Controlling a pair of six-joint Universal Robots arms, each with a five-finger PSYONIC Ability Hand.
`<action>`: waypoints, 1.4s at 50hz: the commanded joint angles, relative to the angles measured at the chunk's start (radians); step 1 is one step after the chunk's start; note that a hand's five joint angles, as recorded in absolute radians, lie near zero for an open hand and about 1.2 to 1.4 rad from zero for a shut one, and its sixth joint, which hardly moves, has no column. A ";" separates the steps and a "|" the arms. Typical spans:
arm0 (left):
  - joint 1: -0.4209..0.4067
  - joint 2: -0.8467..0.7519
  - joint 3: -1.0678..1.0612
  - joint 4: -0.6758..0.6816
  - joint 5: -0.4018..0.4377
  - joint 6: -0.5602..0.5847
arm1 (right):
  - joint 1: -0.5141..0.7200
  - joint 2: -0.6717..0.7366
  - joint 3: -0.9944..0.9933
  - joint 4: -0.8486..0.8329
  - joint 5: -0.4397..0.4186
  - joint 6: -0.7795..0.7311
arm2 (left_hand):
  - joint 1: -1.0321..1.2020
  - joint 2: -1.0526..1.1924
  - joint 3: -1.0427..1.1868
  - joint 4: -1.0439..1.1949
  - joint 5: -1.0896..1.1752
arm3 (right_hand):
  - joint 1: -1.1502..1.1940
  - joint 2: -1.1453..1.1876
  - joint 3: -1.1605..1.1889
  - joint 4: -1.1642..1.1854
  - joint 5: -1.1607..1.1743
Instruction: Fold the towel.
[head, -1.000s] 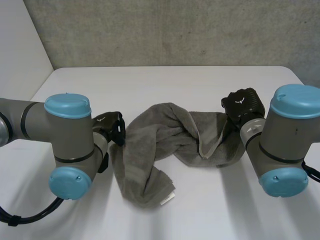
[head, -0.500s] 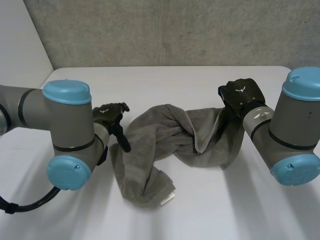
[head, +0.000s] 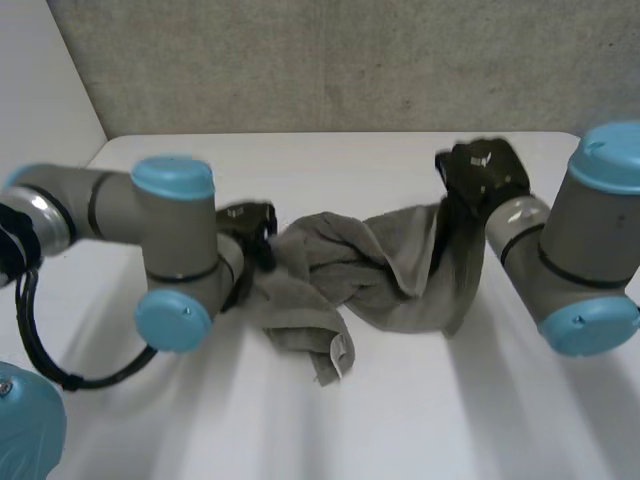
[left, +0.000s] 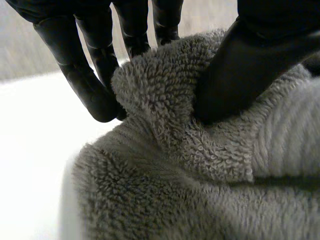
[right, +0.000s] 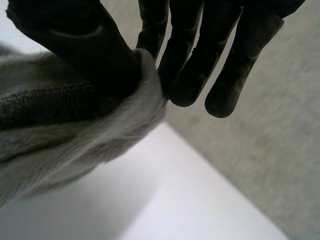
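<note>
Being held at both ends, the towel is being stretched as a twisted, bunched rope of grey cloth over the middle of the white table, and no clean fold is being shown anywhere in it. One end is being pinched by the left hand. In the left wrist view a ridge of terry is being squeezed between the thumb and the fingers, so this hand is being kept closed on the cloth. The other end is being gripped by the right hand, where a hemmed edge is being clamped between the thumb and the nearly straight fingers. In the head view this end is being carried higher than the rest. Between the hands the cloth is being allowed to sag and cross over itself. A loose tail with a small pale label is being let trail toward the near side of the table; whether it is touching the surface cannot be told.

By judgement, the task is being counted as barely begun. The towel is being grasped, but it is not yet spread flat, no edges are being lined up, and no half is being laid over another. The untwisting, the flattening and the folding itself are all being left to do.
</note>
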 joint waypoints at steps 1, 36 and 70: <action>0.044 0.109 0.197 0.013 -0.006 0.067 | -0.088 -0.085 -0.069 -0.214 -0.035 0.311 | 0.048 -0.022 -0.135 -0.116 -0.195 | 0.062 0.070 0.077 0.052 0.054; -0.036 0.359 -0.610 0.243 0.299 0.633 | -0.304 0.160 -0.187 0.477 -0.316 0.076 | -0.424 -0.494 -0.607 -0.588 -0.667 | -0.866 -0.858 -0.851 -0.875 -0.874; 0.080 0.472 -0.473 0.176 0.121 0.429 | -0.074 -0.246 0.452 0.046 -0.124 0.198 | -1.117 -1.187 -1.300 -1.281 -1.360 | -1.094 -1.086 -1.079 -1.103 -1.102</action>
